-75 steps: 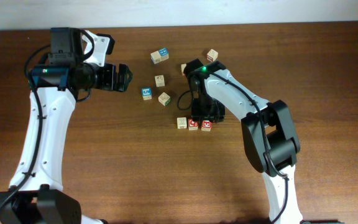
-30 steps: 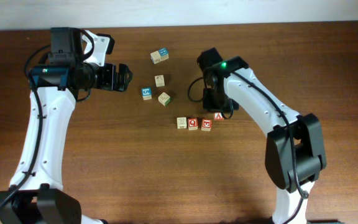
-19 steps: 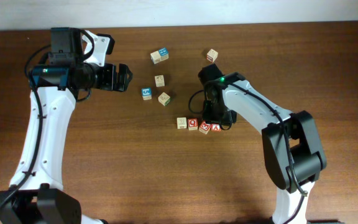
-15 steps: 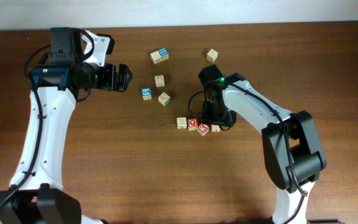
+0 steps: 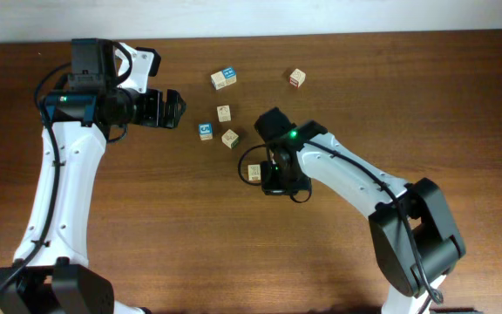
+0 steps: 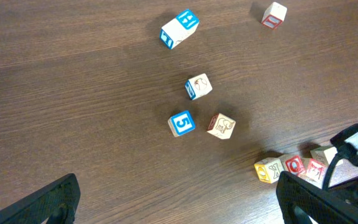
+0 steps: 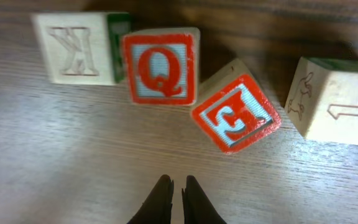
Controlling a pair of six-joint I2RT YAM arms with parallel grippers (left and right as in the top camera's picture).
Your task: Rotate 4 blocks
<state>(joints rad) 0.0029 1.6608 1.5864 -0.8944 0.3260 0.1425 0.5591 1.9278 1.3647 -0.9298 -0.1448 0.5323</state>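
In the right wrist view, the right end effector hangs low over the wooden surface. Its two dark fingertips are pressed together with nothing between them. Just beyond the tips lies an uneven row of four blocks:

- **K block**: pale, with a grey-outlined letter and a green side. It sits at one end, right against the Q block.
- **Q block**: its face is red.
- **Slanted red block**: turned at an angle, with one corner meeting the Q block's corner.
- **Pale block**: carries faint line drawings and lies at the other end, a small gap from the slanted one.

From overhead, the right arm covers most of this row, which lies near the middle of the surface.

Farther off, the left end effector hovers with its fingers spread wide, holding nothing. Between it and the row sit a blue 5 block and an animal block, close together. Beyond them lie a blue-topped block and a lone red-faced block.
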